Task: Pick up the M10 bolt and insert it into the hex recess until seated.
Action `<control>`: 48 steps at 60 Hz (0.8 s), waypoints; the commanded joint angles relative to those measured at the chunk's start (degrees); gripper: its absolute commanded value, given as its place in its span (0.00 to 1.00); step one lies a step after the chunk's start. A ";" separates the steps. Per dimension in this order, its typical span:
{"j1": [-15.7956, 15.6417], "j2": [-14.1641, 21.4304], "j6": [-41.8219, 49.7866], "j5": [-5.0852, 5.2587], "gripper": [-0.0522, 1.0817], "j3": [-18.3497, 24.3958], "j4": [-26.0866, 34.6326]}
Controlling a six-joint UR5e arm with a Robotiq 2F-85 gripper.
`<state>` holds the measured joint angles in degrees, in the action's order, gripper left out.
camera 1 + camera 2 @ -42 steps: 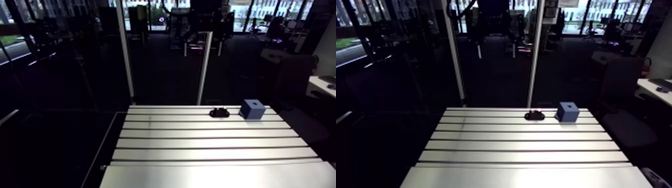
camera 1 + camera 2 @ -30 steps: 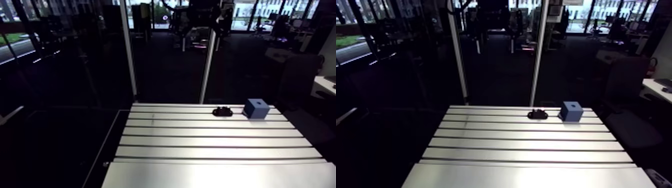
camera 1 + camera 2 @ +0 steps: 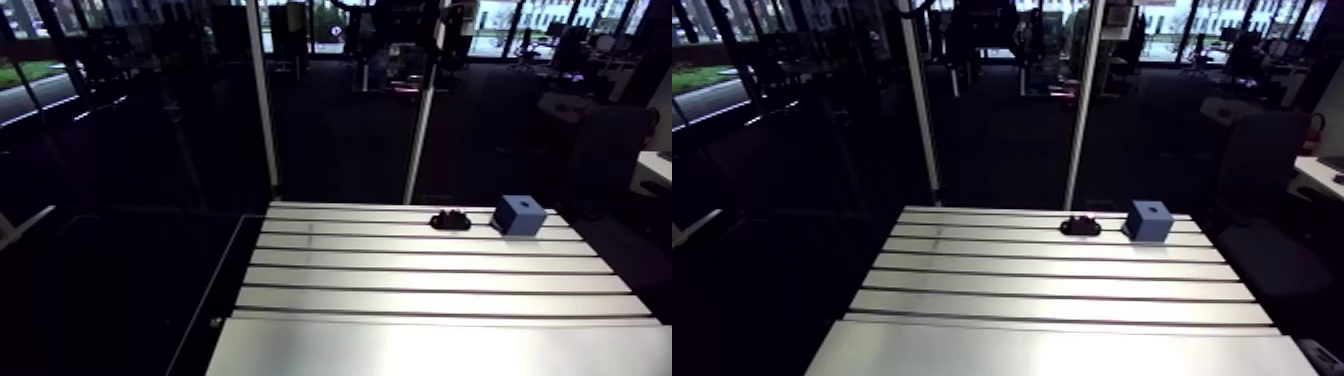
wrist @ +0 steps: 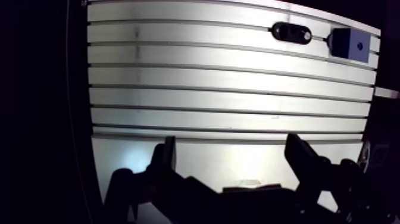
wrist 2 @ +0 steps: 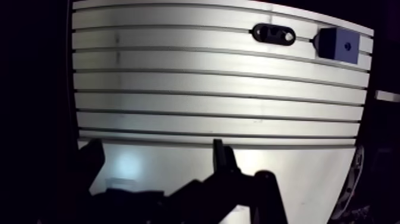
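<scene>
- Evidently the tool point(image 4: 231, 143) hangs over the near edge of the bench point(image 3: 430, 280). Its two fingers point(image 4: 163, 158) are spread wide with nothing between them, so it holds nothing.
- The M10 bolt is judged to be the small dark oval piece point(image 4: 291, 33) lying flat at the far side of the bench. A pale spot shows at one end. Whether this is the bolt alone or a bolt in a holder is too small to tell.
- Just beside it, but not touching, stands a blue block point(image 4: 351, 43). The dark hole in its top face is taken for the hex recess point(image 4: 359, 43). It opens upward, so the bolt would likely go in from above.
- Both things sit side by side along the same far strip, which would keep the carry from pick to insertion short.
- The tool is well apart from both, so the pick-up is judged not yet begun. The wide spread suits an approach.
- The bench is bright ribbed aluminium with long parallel slots. Smooth metal offers little grip, so a nudged bolt might slide or roll into a slot.
- Nothing shows standing between the tool and the dark piece. The block so near on one side leaves less room for a finger there.
- The arm view shows the tool.
</scene>
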<state>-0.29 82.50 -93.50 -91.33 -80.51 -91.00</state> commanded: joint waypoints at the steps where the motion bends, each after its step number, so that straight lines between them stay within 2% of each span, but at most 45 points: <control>1: 0.85 -1.15 -4.89 -2.77 0.05 -0.18 -0.61; 4: 1.57 -1.16 -5.64 -2.91 0.05 -0.28 -0.70; 6: 3.76 -1.17 -6.10 -2.53 0.05 -0.62 -1.26; 11: 5.51 -1.17 -6.75 -2.18 0.05 -0.97 -2.86; 19: 8.07 -3.00 -13.06 -1.92 0.05 -2.35 -7.56; 22: 10.60 -3.50 -15.10 -1.66 0.05 -3.14 -10.88; 23: 10.60 -3.50 -15.10 -1.66 0.05 -3.14 -10.88; 25: 13.18 -4.08 -15.84 -0.82 0.05 -3.60 -13.60; 26: 13.18 -4.08 -15.84 -0.82 0.05 -3.60 -13.60; 27: 14.18 -4.59 -16.10 0.00 0.05 -3.79 -14.45; 28: 14.18 -4.59 -16.10 0.00 0.05 -3.79 -14.45; 29: 14.93 -5.12 -16.44 1.02 0.05 -3.81 -15.03; 30: 14.93 -5.12 -16.44 1.02 0.05 -3.81 -15.03; 31: 15.26 -5.64 -17.08 2.06 0.05 -3.97 -15.34; 32: 15.26 -5.64 -17.08 2.06 0.05 -3.97 -15.34; 33: 15.54 -6.25 -17.78 3.04 0.05 -4.06 -15.61; 34: 15.54 -6.25 -17.78 3.04 0.05 -4.06 -15.61; 36: 16.45 -7.26 -18.63 4.52 0.05 -4.39 -16.53; 40: 17.69 -7.56 -18.93 4.87 0.05 -5.17 -18.21; 48: 18.82 -9.00 -19.57 4.89 0.05 -6.33 -22.47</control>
<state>11.44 78.15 -107.85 -90.81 -83.72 -102.52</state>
